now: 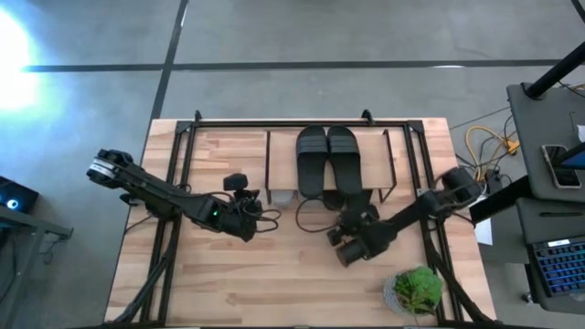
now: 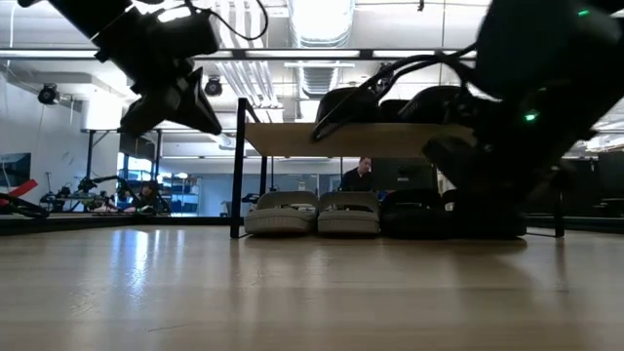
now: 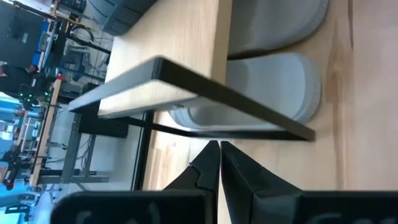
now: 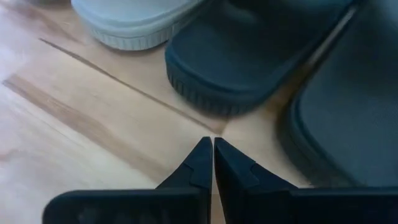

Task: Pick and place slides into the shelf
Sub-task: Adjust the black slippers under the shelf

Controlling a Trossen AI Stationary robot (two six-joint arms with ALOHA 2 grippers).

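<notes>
The shelf [image 1: 327,137] stands at the table's far middle, its light wood board [image 2: 390,138] on thin black legs. Two black slides [image 1: 327,160] lie side by side on top of the board. Under it, on the tabletop, two light grey slides [image 2: 314,213] rest on their soles, with two more black slides [image 2: 429,214] to their right. My left gripper [image 3: 219,149] is shut and hovers just near-left of the shelf, facing the grey slides [image 3: 273,87]. My right gripper [image 4: 213,146] is shut, low over the table in front of the black slides [image 4: 249,62].
A small potted green plant [image 1: 416,291] stands at the table's near right corner, close to my right arm. Bare tabletop [image 1: 274,274] lies near of the shelf. A person [image 2: 363,175] sits in the room behind the table.
</notes>
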